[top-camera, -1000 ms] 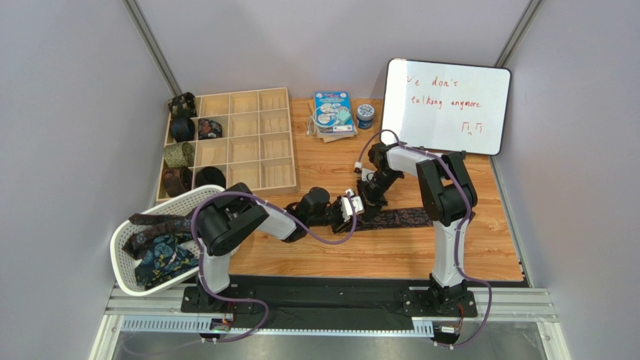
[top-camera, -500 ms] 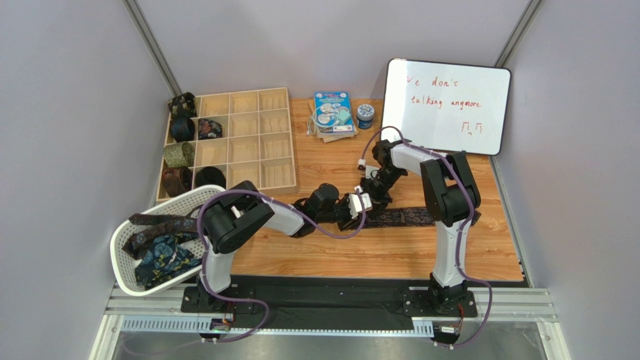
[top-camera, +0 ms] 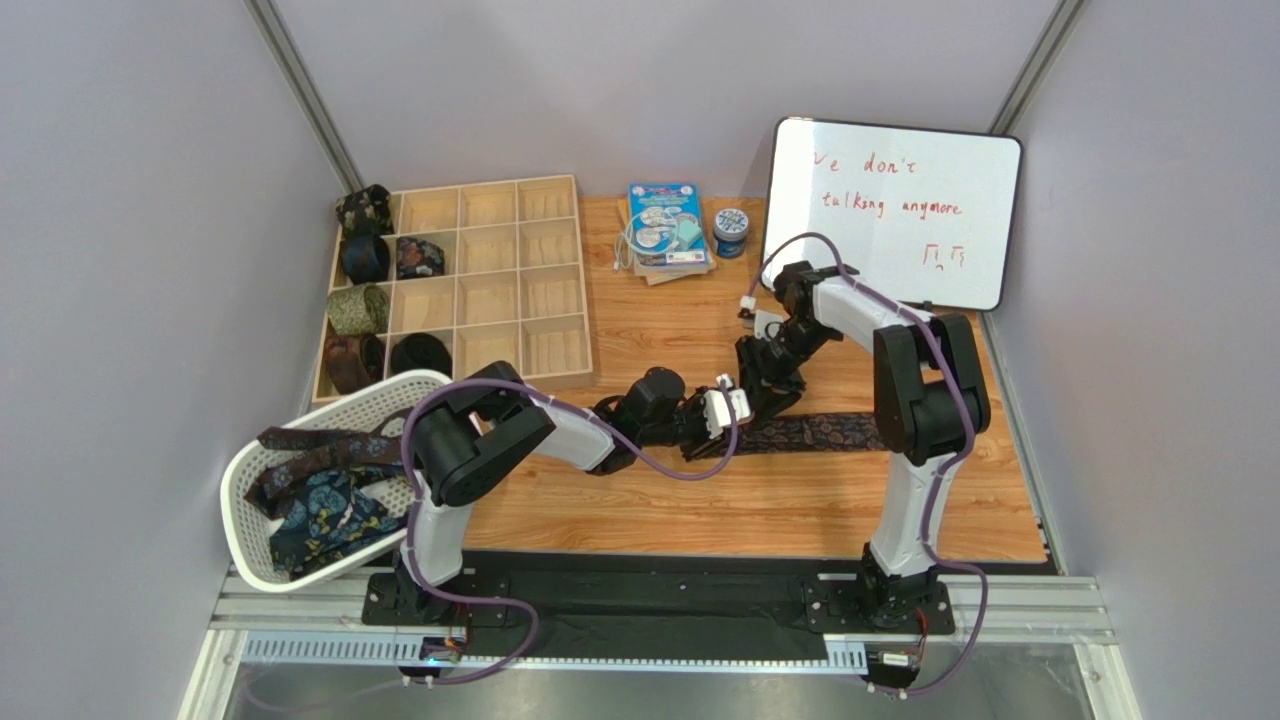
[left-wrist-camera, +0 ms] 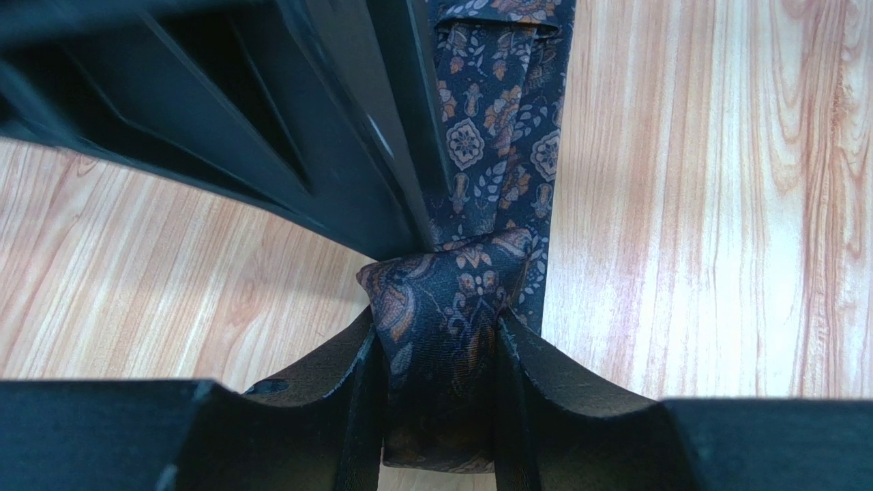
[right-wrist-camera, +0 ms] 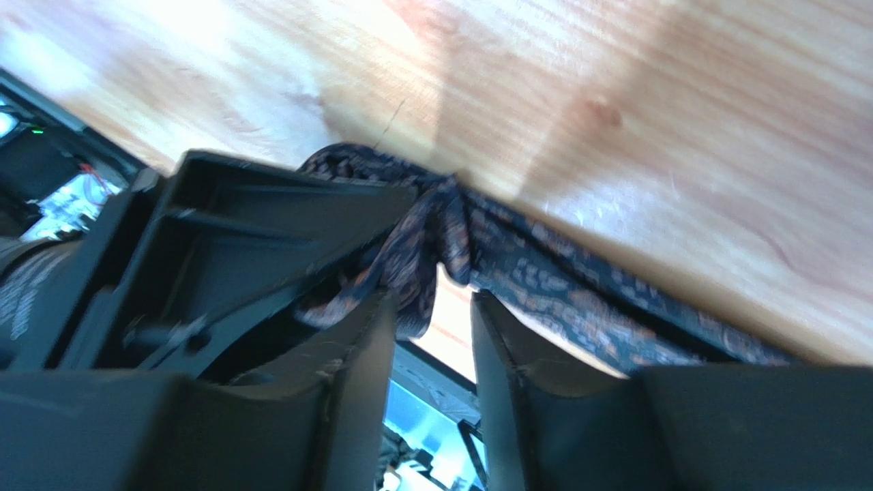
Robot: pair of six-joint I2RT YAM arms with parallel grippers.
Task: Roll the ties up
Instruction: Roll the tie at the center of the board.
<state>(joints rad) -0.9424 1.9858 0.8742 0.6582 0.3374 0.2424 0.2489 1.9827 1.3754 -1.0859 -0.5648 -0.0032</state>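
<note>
— What has changed in the last second?

— The right gripper [right-wrist-camera: 430, 307] has let go. A second ago it was shut at the tie [left-wrist-camera: 500, 123]. Now its jaws stand narrowly apart, and a loose fold of cloth only hangs near the gap. The right arm's elbow has also swung outward.

— And the left one?

— The left gripper [left-wrist-camera: 439, 336] has hardly altered. Its jaws are closed on the bunched, turned-over end of the tie, and it has crept a little to the right along the table [top-camera: 781, 503].

— Where does the tie lie?

— Near the middle of the table. The started coil is in the left jaws, and the rest is stretched flat to the right, beneath the right arm.

— What does that mean for the rolling?

— Probably a change of hold within one turn. The left gripper keeps the coil from springing loose while the right frees itself for a fresh hold. The roll looks barely begun, since most of the strip is still flat. Other ties [top-camera: 323, 503] wait in the basket [top-camera: 343, 399], and several rolled ties [top-camera: 358, 309] sit in the tray [top-camera: 511, 285].
</note>
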